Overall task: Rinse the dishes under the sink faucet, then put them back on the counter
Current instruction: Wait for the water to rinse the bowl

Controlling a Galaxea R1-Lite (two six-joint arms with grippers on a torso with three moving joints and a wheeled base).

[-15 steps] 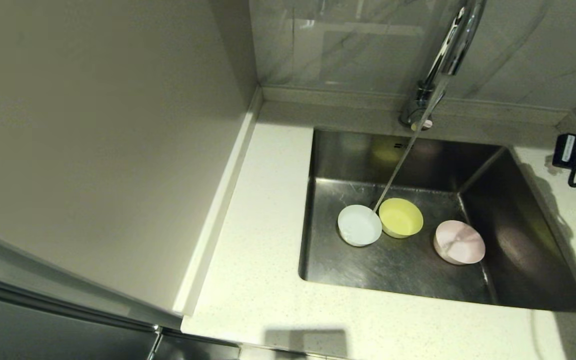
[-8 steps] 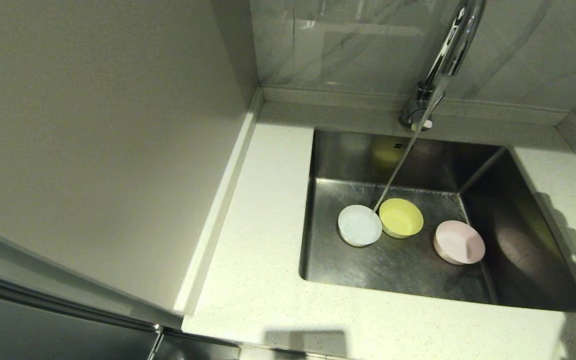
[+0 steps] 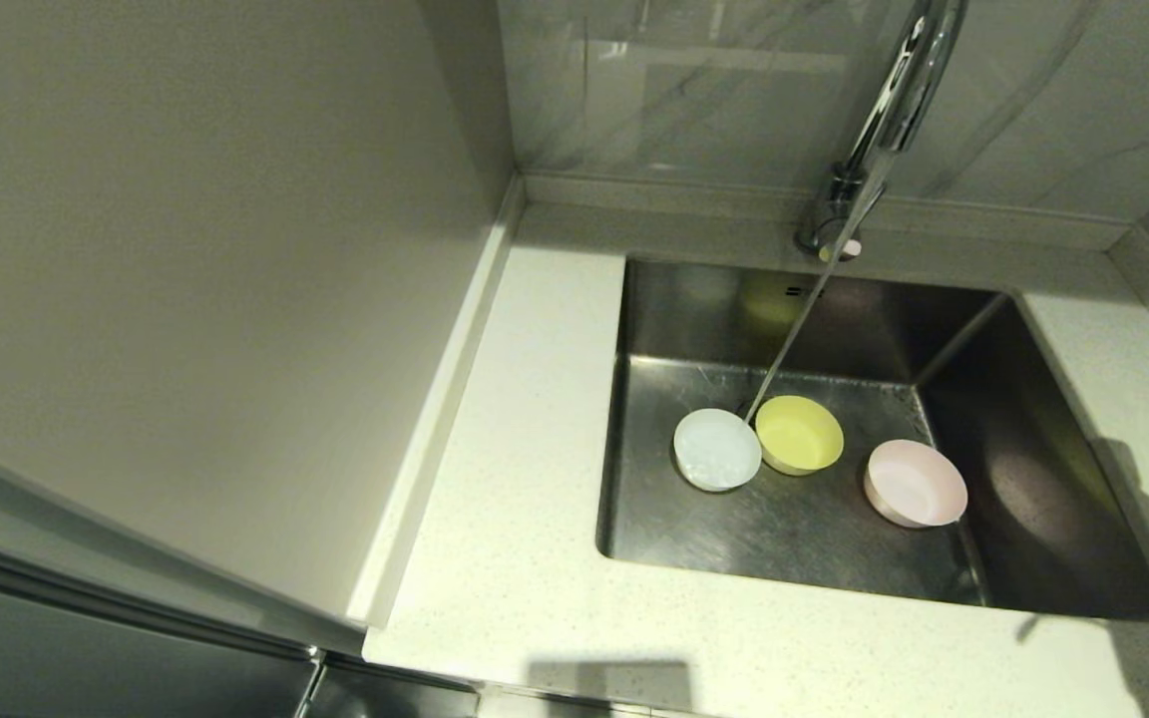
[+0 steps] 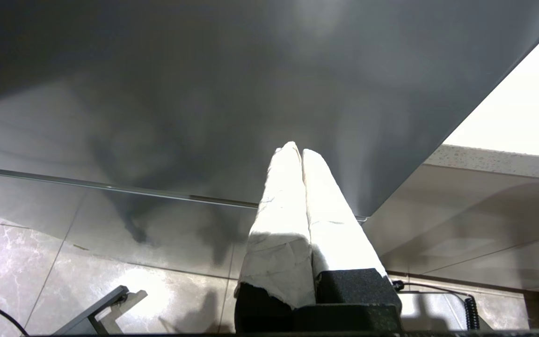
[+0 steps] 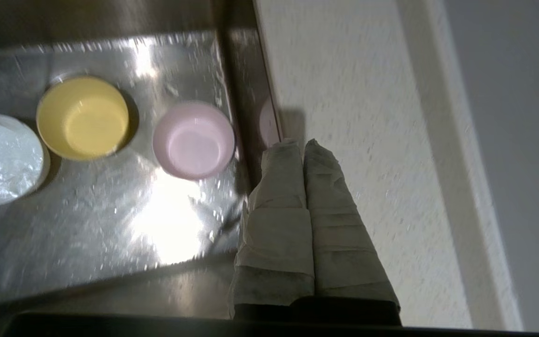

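Standing in the sink (image 3: 1063, 499) with the faucet (image 3: 899, 105) running, the white bowl (image 3: 717, 450), yellow-green bowl (image 3: 800, 434) and pink bowl (image 3: 916, 483) await return to the surface (image 3: 525, 558), while the right end effector (image 5: 303, 142) and the left end effector (image 4: 296, 148) are both pressed together, empty.

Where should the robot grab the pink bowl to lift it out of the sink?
Probably by its rim, coming straight down from above. The pink bowl sits upright and open on the floor of the sink, so one finger could go inside and one outside the thin wall. The side facing the front of the sink has the most room.
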